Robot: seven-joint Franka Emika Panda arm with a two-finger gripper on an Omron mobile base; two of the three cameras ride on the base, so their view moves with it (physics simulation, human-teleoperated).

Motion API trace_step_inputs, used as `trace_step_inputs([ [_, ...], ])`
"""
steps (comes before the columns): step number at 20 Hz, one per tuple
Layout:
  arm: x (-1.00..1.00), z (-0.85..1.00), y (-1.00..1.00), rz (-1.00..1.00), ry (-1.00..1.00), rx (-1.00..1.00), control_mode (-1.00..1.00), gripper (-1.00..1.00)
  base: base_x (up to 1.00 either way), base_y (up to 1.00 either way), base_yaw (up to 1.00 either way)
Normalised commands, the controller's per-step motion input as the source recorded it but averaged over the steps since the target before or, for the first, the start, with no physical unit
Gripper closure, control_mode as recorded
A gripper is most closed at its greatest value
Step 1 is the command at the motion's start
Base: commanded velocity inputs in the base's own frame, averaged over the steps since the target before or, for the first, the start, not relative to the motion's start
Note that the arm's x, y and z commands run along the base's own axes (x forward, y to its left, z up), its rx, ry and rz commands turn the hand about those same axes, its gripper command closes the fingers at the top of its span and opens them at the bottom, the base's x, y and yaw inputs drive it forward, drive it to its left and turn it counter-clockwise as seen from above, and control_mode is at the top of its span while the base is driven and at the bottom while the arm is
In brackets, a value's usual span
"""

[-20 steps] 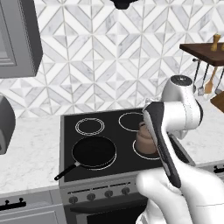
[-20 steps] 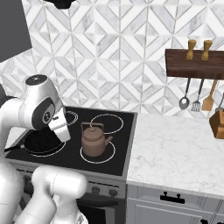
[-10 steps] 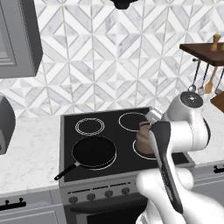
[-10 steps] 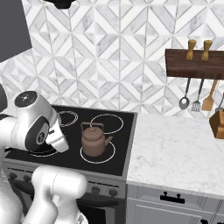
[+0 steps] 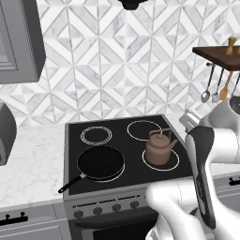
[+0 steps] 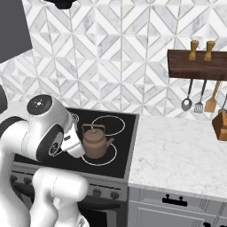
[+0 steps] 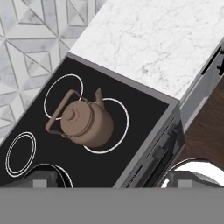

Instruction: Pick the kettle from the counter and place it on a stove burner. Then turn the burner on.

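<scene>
The copper-brown kettle [image 5: 159, 149] [image 6: 94, 142] [image 7: 83, 123] stands upright on the front right stove burner [image 5: 172, 163] [image 6: 109, 155] [image 7: 117, 131], a thin white ring on black glass. Its spout points to the counter [image 6: 177, 150] [image 7: 166, 39] on the right. My gripper [image 7: 114, 180] is open and holds nothing. In the hand view its tips stand wide apart at the bottom, above the stove's front edge and well back from the kettle.
A black frying pan [image 5: 100, 162] sits on the front left burner, handle toward the front. Control knobs [image 5: 116, 206] [image 6: 95, 192] line the stove's front panel. Utensils [image 6: 201, 99] hang under a wooden shelf over the right counter.
The arm has swung back and to the right, away from the stove, so the kettle now shows whole. The kettle has stayed on its burner. The jaws have stayed open.
</scene>
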Motion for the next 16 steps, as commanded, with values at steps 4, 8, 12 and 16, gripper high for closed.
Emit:
trace_step_inputs([
  [4,-0.03,0.0,-0.02,0.0,-0.03,0.0,-1.0,-1.0,0.0,0.0,0.0],
  [8,-0.05,0.0,0.03,0.0,0.0,0.0,-1.0,-1.0,0.0,0.0,0.0],
  [12,0.0,0.0,0.0,0.0,0.0,0.0,-1.0,-1.0,0.0,0.0,0.0],
  [16,0.0,0.0,0.0,0.0,0.0,0.0,-1.0,-1.0,0.0,0.0,0.0],
])
